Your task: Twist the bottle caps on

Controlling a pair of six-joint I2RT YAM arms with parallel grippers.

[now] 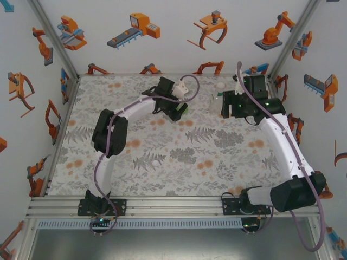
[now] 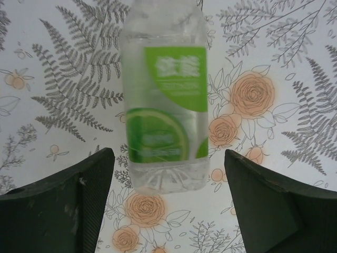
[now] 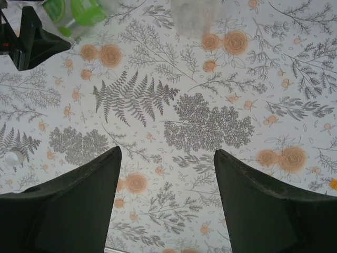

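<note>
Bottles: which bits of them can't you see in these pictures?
Green bottle, left wrist view: top edge cuts off its neck, so capped or not is unclear.
Clear bottle, right wrist view: blurred, and the top edge cuts off all but one end.
White cap, top view: too small to tell which way up it lies.

Right gripper (image 3: 167, 158): two dark fingers spread wide, with bare printed surface between them.
Table (image 3: 221, 126): covered in grey fern and orange rose print.
White cap (image 3: 13, 157): lies flat on the table, well to the left of the fingers, touching nothing.
Green-labelled bottle (image 3: 73, 11): blurred, far back, next to a black part of the other arm (image 3: 31, 37); contact unclear.
Clear bottle (image 3: 194, 18): blurred, far back, apart from the green-labelled bottle, beside printed roses.
</note>
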